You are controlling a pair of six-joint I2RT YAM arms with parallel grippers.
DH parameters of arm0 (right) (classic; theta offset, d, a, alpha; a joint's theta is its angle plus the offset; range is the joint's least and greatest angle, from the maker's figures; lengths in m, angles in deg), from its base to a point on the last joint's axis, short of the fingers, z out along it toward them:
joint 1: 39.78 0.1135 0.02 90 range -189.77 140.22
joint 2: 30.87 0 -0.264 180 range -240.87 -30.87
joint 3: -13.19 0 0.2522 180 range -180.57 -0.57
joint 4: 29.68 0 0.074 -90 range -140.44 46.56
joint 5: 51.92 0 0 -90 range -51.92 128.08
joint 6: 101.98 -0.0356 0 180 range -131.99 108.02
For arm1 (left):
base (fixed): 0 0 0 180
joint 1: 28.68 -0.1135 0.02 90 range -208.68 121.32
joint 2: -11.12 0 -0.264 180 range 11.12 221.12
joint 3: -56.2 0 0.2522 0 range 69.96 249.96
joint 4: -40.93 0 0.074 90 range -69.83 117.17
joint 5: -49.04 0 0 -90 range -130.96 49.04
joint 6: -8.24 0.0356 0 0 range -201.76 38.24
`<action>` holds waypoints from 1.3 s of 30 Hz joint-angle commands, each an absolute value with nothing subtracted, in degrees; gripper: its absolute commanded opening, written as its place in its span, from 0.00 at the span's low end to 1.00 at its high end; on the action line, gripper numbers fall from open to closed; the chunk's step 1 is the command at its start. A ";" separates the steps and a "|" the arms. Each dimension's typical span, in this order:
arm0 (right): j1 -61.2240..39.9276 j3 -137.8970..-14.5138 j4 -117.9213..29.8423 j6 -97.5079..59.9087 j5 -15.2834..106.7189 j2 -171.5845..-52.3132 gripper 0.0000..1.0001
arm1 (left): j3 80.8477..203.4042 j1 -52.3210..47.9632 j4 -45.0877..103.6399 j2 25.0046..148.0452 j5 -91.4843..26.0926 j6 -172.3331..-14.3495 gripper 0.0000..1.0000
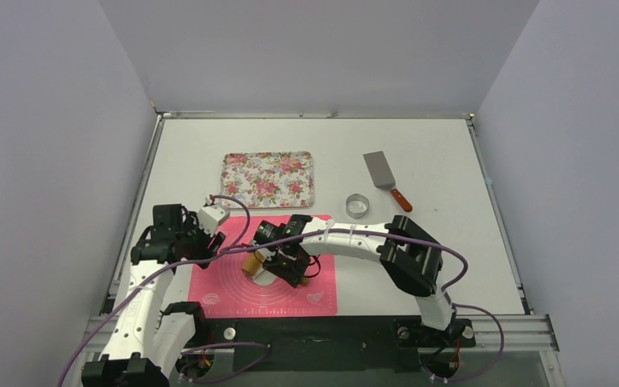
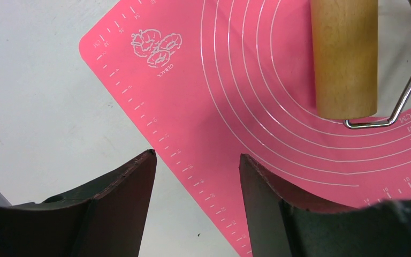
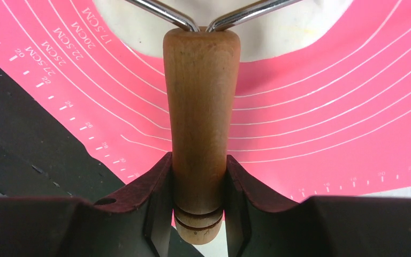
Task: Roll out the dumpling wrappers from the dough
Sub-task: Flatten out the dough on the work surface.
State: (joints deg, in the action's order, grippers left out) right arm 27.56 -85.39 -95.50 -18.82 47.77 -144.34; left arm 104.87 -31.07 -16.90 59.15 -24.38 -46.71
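Note:
White dough [image 3: 278, 32] lies flattened on the pink silicone mat [image 1: 314, 282], partly under the roller. My right gripper [image 3: 198, 160] is shut on the roller's wooden handle [image 3: 200, 101], and a wire fork [image 3: 166, 13] runs forward from it over the dough. In the top view this gripper [image 1: 290, 266] sits over the mat's middle, with the wooden roller barrel [image 1: 251, 263] to its left. My left gripper [image 2: 195, 160] is open and empty above the mat's left edge [image 2: 192, 182]; the roller barrel [image 2: 345, 56] lies ahead of it. The dumpling wrappers are out of view.
A floral tray [image 1: 267, 179] stands behind the mat. The metal ring cutter [image 1: 358, 205] and a spatula [image 1: 387, 179] lie at the back right. The black base rail [image 1: 322, 330] runs along the mat's near edge.

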 commanded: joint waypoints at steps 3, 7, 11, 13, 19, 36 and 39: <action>28.18 -80.69 -94.91 -19.39 48.52 -140.16 0.00 | 107.22 -31.32 -17.11 58.07 -24.89 -45.72 0.57; 29.47 -72.52 -94.40 -22.77 49.21 -134.08 0.00 | 107.40 -31.32 -16.05 58.72 -24.28 -46.18 0.56; 30.48 -68.94 -94.38 -24.32 49.83 -131.00 0.00 | 107.70 -31.30 -15.25 59.23 -23.87 -46.53 0.57; 30.18 -69.94 -94.70 -23.66 49.53 -131.75 0.00 | 107.66 -31.31 -15.12 59.35 -24.01 -46.52 0.57; 29.30 -78.56 -97.44 -19.38 50.60 -139.92 0.00 | 107.21 -31.32 -15.78 58.88 -24.94 -45.95 0.56; 26.14 -86.63 -95.29 -25.43 49.54 -130.43 0.00 | 116.00 -30.83 -24.12 59.03 -0.32 -39.62 0.56; 25.82 -87.20 -95.41 -26.13 51.07 -130.11 0.00 | 115.99 -30.25 -26.47 58.53 4.26 -33.88 0.56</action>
State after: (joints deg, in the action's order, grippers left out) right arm 26.51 -83.88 -97.88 -23.62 49.54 -133.85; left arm 113.81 -30.96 -21.95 59.28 -7.13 -41.67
